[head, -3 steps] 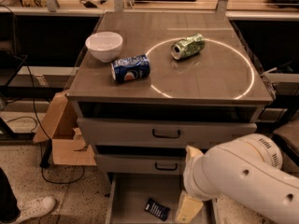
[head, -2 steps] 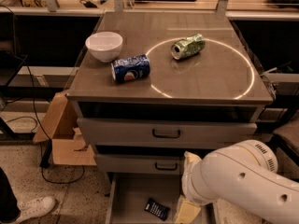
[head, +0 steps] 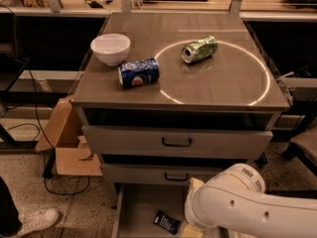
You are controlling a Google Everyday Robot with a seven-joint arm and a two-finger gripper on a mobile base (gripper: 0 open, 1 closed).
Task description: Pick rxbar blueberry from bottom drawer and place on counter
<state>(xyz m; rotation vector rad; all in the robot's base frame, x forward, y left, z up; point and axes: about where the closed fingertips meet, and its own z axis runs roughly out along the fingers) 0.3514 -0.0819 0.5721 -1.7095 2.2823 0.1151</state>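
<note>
The open lowest grey metal drawer [head: 136, 207] holds the small dark navy wrapped bar [head: 167, 222], not yet lifted. At its three o'clock the gripper [head: 190, 229] hangs under the white arm [head: 237, 207], its opening impossible to tell. The grey-brown circled counter [head: 223, 88], at twelve o'clock, awaits delivery.

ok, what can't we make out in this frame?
- Claw: camera view, low over the bottom drawer, mostly hidden by the white arm and cut off by the lower edge.
- Bottom drawer: the right half is hidden behind the arm and the front is cut off by the lower edge.
- Dark bar in the drawer: the lettering is too small to read.
</note>
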